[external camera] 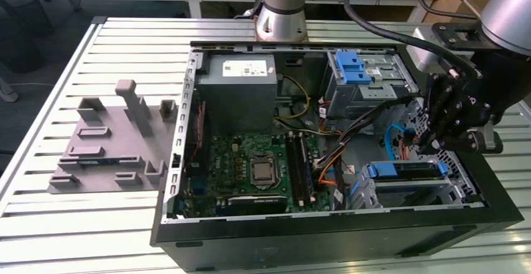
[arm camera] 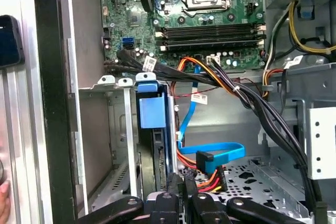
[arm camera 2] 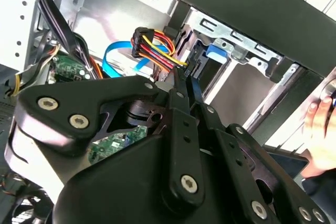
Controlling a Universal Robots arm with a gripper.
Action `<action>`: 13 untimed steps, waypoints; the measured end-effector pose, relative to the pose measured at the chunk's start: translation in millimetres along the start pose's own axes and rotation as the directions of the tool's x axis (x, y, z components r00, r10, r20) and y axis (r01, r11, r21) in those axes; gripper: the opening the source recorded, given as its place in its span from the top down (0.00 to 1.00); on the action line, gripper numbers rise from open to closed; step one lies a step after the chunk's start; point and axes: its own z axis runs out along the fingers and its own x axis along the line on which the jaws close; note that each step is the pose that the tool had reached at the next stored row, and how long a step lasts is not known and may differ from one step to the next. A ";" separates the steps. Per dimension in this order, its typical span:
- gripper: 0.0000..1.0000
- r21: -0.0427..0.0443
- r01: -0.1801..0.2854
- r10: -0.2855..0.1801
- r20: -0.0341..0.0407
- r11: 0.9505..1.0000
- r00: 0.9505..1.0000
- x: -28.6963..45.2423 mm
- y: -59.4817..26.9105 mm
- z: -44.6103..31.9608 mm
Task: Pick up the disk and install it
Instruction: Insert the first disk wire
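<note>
Gripper [arm camera: 181, 195] hovers just beside the disk [arm camera: 152, 111] seated in its bay [arm camera: 113, 85].

- Open black PC case [external camera: 332, 237] on slatted metal table [external camera: 50, 237], side panel off.
- Green motherboard [external camera: 257, 168] inside w/ CPU socket [external camera: 262, 169] near middle; RAM sticks [external camera: 296, 162] just beside it, toward exterior view's right.
- Grey PSU box [external camera: 240, 94] w/ small white sticker, above board in exterior view.
- Bright blue ribbed latch [external camera: 352, 68] atop metal drive cage [external camera: 374, 84].
- Blue flat data cable [arm camera: 220, 153] looping over case floor; yellow/red/orange power wires [arm camera 2: 155, 45] bundled at black connector.
- Grey plastic fixture [external camera: 116, 137] w/ upright posts on table, exterior view's left of case.
- Person's fingers [arm camera 2: 320, 129] at frame edge, second wrist view.
</note>
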 end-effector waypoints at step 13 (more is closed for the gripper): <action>0.84 0.016 0.044 -0.044 0.004 0.999 0.999 8.8 6.1 3.4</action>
